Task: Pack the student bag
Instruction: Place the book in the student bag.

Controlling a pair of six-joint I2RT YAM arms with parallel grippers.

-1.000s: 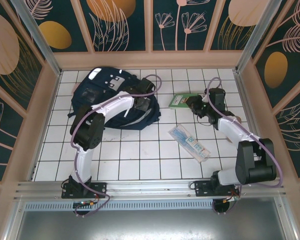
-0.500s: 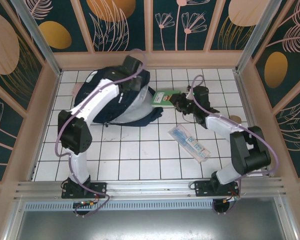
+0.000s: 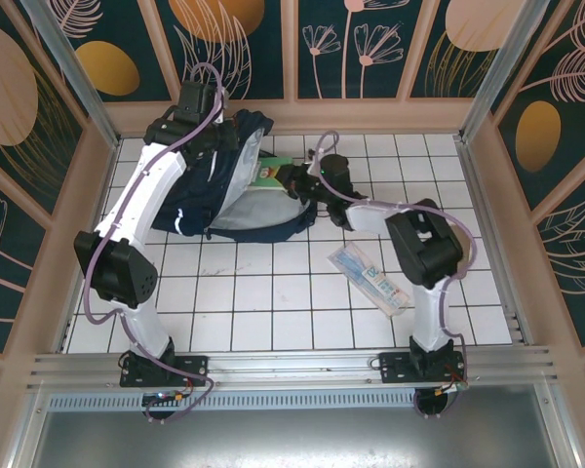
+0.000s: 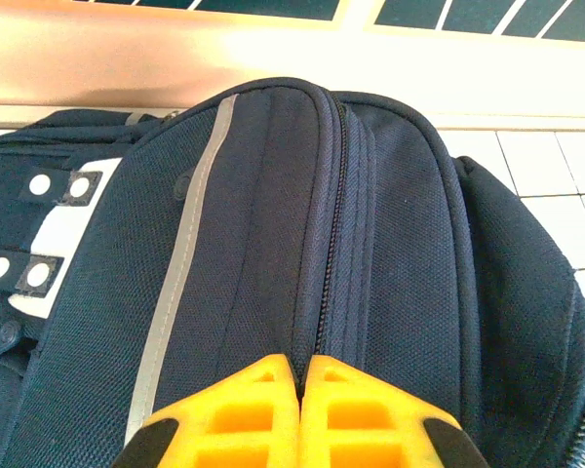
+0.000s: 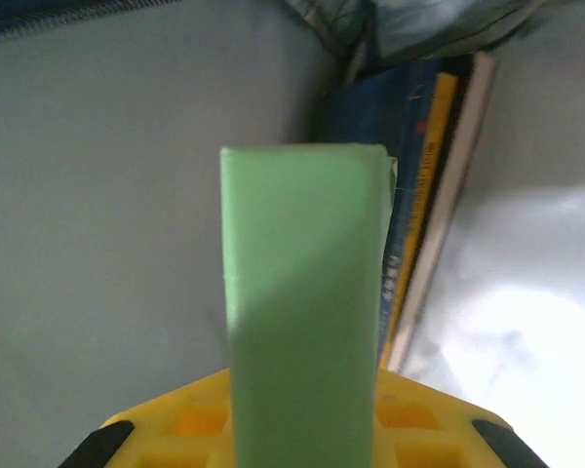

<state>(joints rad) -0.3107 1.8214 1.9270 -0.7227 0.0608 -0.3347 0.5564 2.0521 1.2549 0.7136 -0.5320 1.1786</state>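
Note:
The student bag, dark navy with a white stripe, lies at the back left, its mouth held open and pale grey lining showing. My left gripper is shut on the bag's top edge; in the left wrist view the yellow fingers pinch a fold of fabric beside the zipper. My right gripper is shut on a green book and holds it in the bag's mouth. In the right wrist view the green book stands edge-on between the jaws, with other books lying inside against the lining.
A clear plastic pouch with blue print lies on the white tiled table right of centre. The wooden back wall runs close behind the bag and my left gripper.
My left gripper has pulled the bag's top edge up and back toward the wall, opening its mouth. My right gripper has carried the green book leftward into that opening.

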